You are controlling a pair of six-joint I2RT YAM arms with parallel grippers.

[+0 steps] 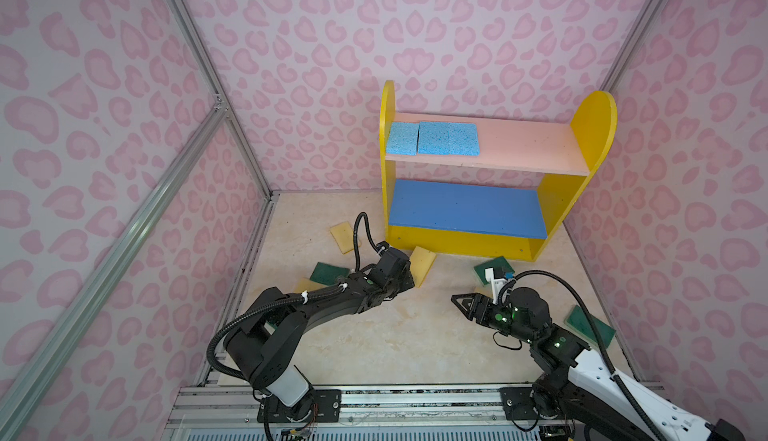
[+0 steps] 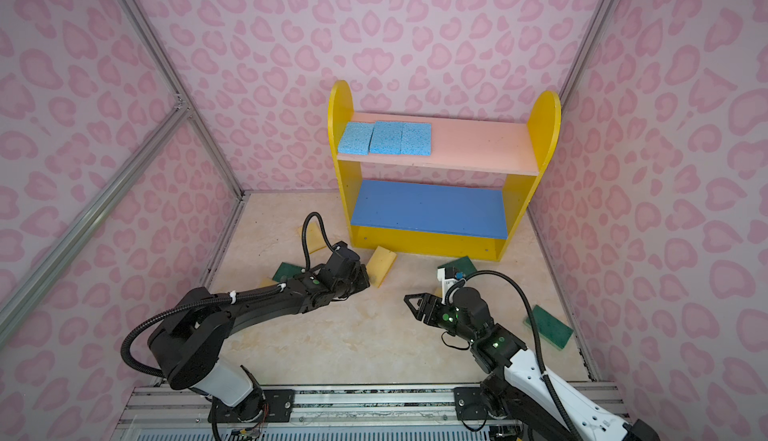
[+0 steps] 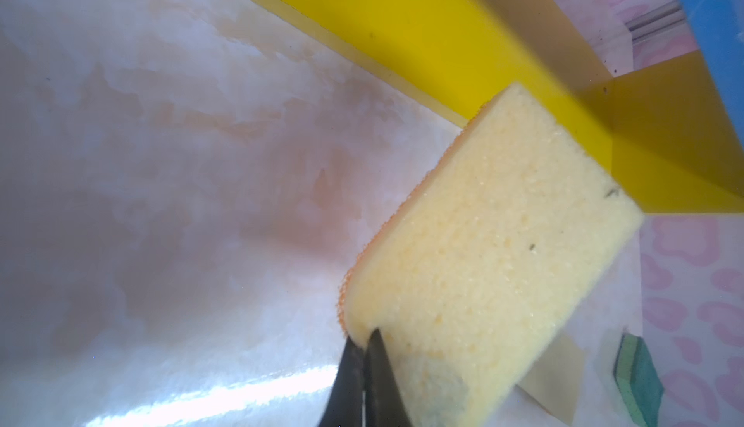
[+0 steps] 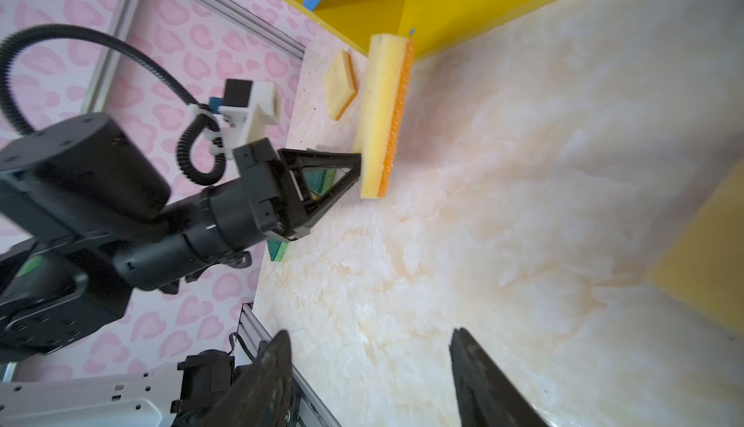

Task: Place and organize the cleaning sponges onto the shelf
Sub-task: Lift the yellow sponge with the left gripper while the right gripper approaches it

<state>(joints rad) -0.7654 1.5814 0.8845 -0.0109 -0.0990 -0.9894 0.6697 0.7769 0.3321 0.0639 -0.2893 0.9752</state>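
While the left hand [image 3: 364, 348] is clenched on one short end of a pale yellow sponge [image 3: 483, 252], the sponge is held up on its edge and tilted. A thin orange layer runs along one of its faces. The far end of the sponge is just beside the yellow base of the shelf [image 1: 457, 245]; if they touch, I cannot tell. The right hand [image 4: 374, 376] is released, its two fingers [image 4: 273, 376] stand wide apart, and it holds nothing above the bare tabletop [image 1: 395, 335]. Three blue sponges [image 1: 432, 138] lie side by side at the left end of the pink upper board [image 1: 528, 148]. Three other yellow sponges [image 1: 343, 237] and several green sponges [image 1: 330, 273] lie loose on the tabletop.
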